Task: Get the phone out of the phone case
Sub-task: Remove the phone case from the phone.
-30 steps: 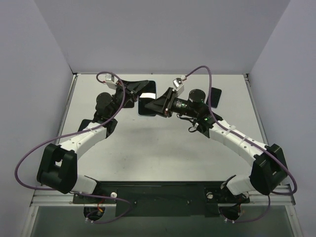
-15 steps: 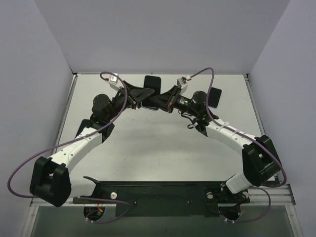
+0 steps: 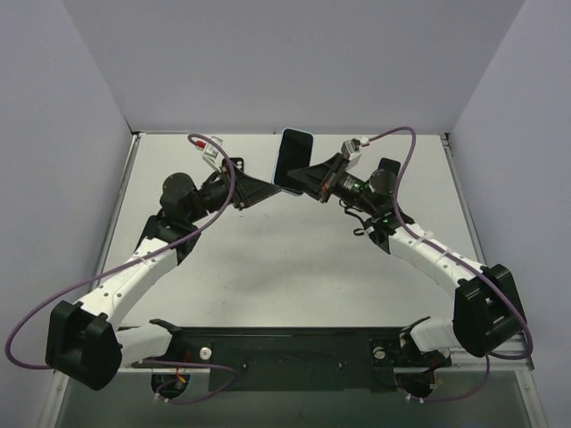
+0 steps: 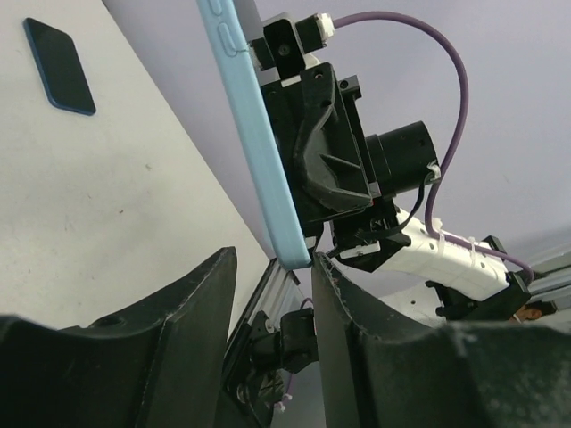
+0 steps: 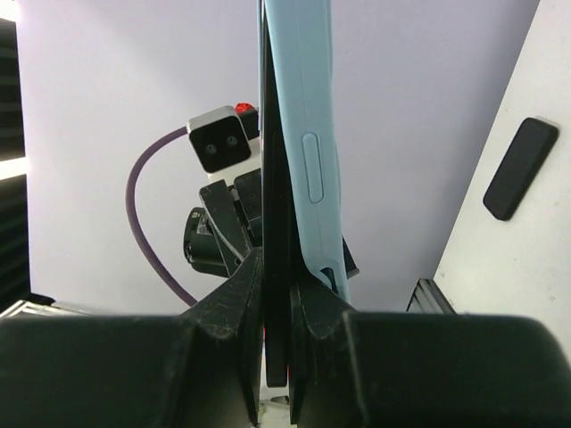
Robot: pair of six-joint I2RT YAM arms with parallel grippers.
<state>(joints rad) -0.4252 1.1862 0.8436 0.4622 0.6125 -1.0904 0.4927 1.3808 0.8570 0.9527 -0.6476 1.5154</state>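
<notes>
Top external: light-blue phone case (image 3: 293,156) held up off table (image 3: 294,267), far middle, between 2 grippers. Dark phone (image 5: 271,196) sits in case. Right gripper (image 3: 310,176) clamped on phone's lower end; in right wrist view the case lies against 1 finger. Left gripper (image 4: 274,259) jaws apart, case corner just above the gap; contact unclear. At least 2 dark slabs (image 4: 58,64) flat on table, well apart.
</notes>
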